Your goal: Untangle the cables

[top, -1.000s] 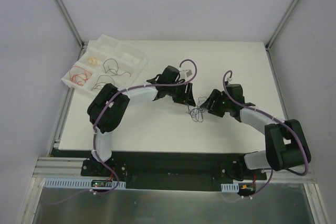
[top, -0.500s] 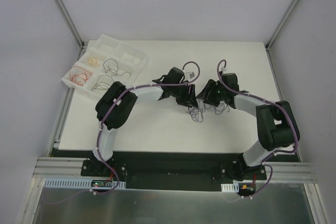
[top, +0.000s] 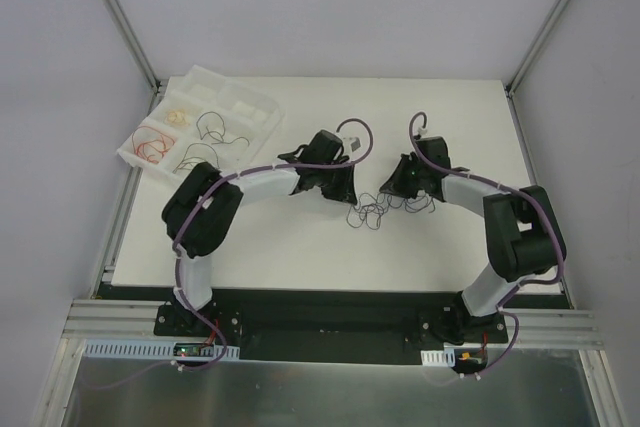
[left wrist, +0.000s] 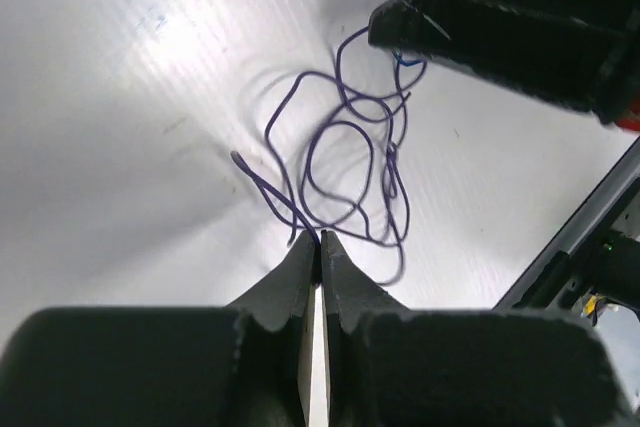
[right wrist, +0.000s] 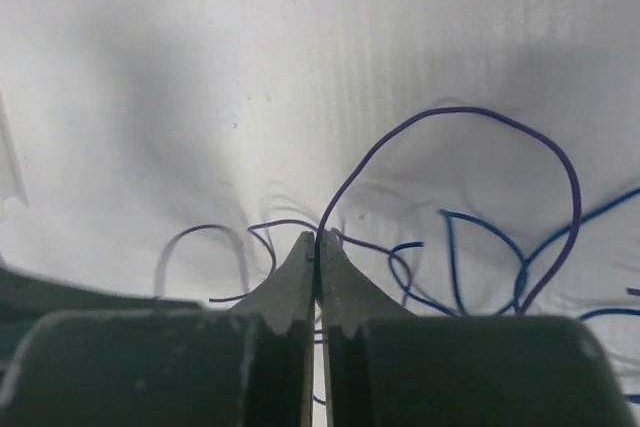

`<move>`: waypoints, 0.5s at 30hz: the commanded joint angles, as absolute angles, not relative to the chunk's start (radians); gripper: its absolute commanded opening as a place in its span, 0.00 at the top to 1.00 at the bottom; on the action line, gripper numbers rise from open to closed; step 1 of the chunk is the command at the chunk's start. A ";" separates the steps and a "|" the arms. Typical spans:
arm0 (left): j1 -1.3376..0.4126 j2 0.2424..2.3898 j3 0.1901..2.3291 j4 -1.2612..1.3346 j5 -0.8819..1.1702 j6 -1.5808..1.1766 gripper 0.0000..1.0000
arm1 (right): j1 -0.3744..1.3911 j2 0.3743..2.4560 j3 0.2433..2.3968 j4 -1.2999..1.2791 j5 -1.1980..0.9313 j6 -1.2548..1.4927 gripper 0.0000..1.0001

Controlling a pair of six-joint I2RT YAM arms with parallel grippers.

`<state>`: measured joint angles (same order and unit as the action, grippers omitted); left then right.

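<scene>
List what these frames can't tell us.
- Top view: tangle too small to count wires or trace crossings.
- Left wrist: right arm covers the tangle's far part; left gripper hides the pinched length.
- Right wrist: right gripper hides its pinch too; blue wires blurred, cut off by the right edge.
- Top view: tray contents too small to sort.

Nothing legible in any view: no text, label, brand mark or number can be read. The small circuit boards point(top: 190, 350) at the front rail below the arm bases are too tiny to show any print. The white tray point(top: 205, 77) at the far left corner shows only cables and plain plastic.
</scene>
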<state>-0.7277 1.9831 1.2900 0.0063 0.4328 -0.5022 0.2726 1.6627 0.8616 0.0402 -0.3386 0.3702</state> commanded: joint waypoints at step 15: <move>-0.669 0.994 1.249 -0.196 -0.209 0.110 1.00 | 0.149 1.486 0.664 0.090 -0.133 0.580 0.99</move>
